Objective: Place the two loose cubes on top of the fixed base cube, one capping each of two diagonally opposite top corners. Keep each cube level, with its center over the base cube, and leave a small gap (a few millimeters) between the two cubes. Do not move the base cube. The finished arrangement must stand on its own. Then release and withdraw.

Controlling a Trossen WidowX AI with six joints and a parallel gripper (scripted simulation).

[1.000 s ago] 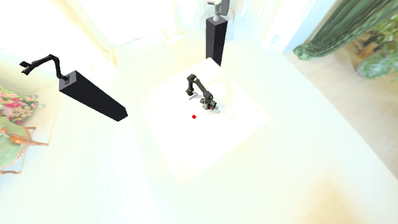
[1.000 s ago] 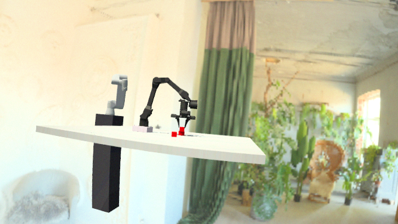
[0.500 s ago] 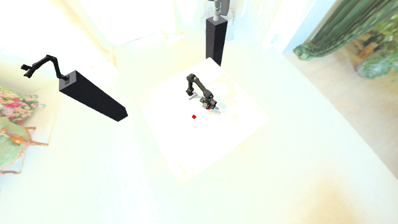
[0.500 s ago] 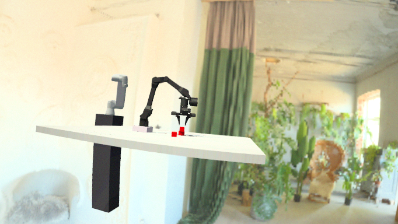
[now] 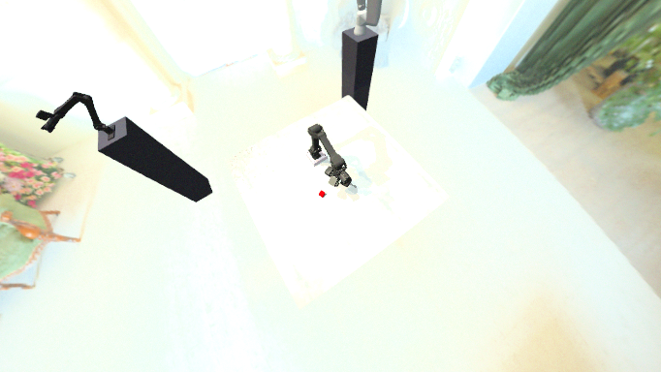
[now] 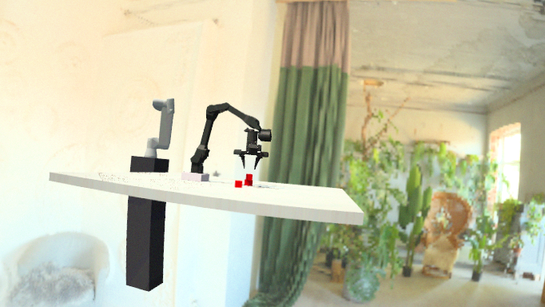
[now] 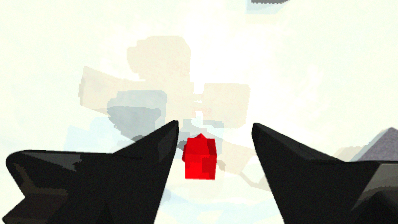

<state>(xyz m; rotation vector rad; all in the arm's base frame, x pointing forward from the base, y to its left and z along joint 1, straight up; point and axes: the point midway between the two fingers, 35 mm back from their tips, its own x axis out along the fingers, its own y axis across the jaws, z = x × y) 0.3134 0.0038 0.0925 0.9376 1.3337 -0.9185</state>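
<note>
A: Start closest in. What did the wrist view give you?

B: The two black fingers filled the bottom of the picture, spread well apart, with nothing gripped between them. Down through the gap sat a red stack (image 7: 200, 159): a small cube on top of a larger red block. Neither finger touched it. So the claw (image 7: 215, 131) was released, hanging above the stack.

A: Could you tell from that view how high it hung?

B: Not really. The exterior view showed that better. There the claw (image 6: 250, 161) pointed straight down, its tips apart and clear above the stack (image 6: 248, 179), which stood on the white table (image 6: 280, 201). That view also showed something the wrist camera missed: a second small red cube (image 6: 238, 184) lying on the table just beside the stack, towards the camera.

A: And the top view?

B: It showed the loose cube (image 5: 322, 194) plainly as a red spot on the table (image 5: 310, 252), near the arm's end. The stack itself was hidden there, under the claw (image 5: 341, 180). The cubes were too small in that picture to judge anything about corners or level.

A: Anything farther back?

B: A grey arm (image 6: 161, 125) on a dark pillar behind the table, seen in the exterior view.
</note>
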